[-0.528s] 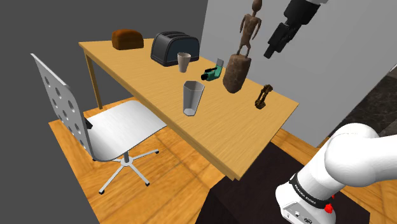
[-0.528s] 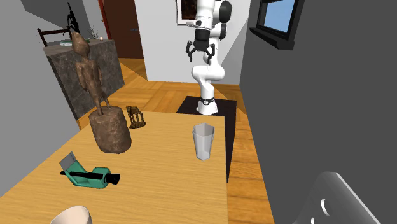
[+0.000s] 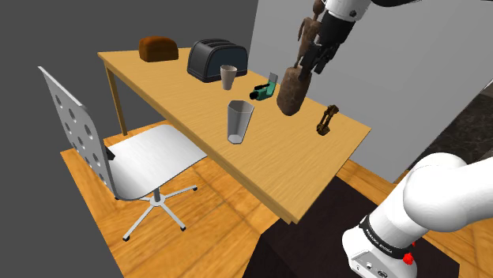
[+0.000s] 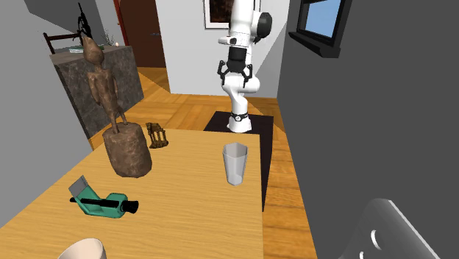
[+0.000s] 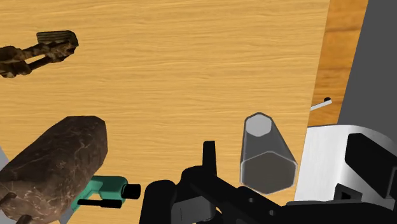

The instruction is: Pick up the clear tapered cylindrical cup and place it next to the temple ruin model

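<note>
Since the earlier frame our black two-finger pincer (image 4: pixel 237 79) has dropped lower and, in the shoulder view, hangs before the tall brown carved figure (image 3: pixel 294 88), fingers spread and empty. We see the translucent grey tapered cup (image 3: pixel 238 121) upright on the light wooden tabletop (image 3: pixel 174 87), near the edge by the white swivel chair (image 3: pixel 154 158), well apart from the small brown temple ruin model (image 3: pixel 327 120).

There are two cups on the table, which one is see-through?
The taller cup near the table edge by the chair; its grey walls are see-through. The smaller cup beside the toaster is opaque beige.
</note>
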`<state>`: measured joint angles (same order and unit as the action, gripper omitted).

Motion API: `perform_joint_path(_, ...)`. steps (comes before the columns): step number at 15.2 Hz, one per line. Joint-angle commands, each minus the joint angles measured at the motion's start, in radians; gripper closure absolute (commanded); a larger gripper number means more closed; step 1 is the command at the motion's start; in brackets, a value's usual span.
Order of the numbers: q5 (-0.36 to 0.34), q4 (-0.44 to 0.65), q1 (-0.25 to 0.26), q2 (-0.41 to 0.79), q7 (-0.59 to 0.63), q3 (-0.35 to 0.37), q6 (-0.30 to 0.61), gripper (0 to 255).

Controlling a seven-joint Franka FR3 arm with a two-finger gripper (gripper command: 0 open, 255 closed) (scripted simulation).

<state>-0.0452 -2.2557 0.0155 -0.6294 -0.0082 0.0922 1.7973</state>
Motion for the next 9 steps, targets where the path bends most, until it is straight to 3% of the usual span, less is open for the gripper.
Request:
perform_joint_path(1,0.001,0.010,0.001,0.065,0.023,0.019,0.045,0)
perform_joint_path(9,-0.026,0.103,-0.002,0.346,0.114,0.085,0.187,0)
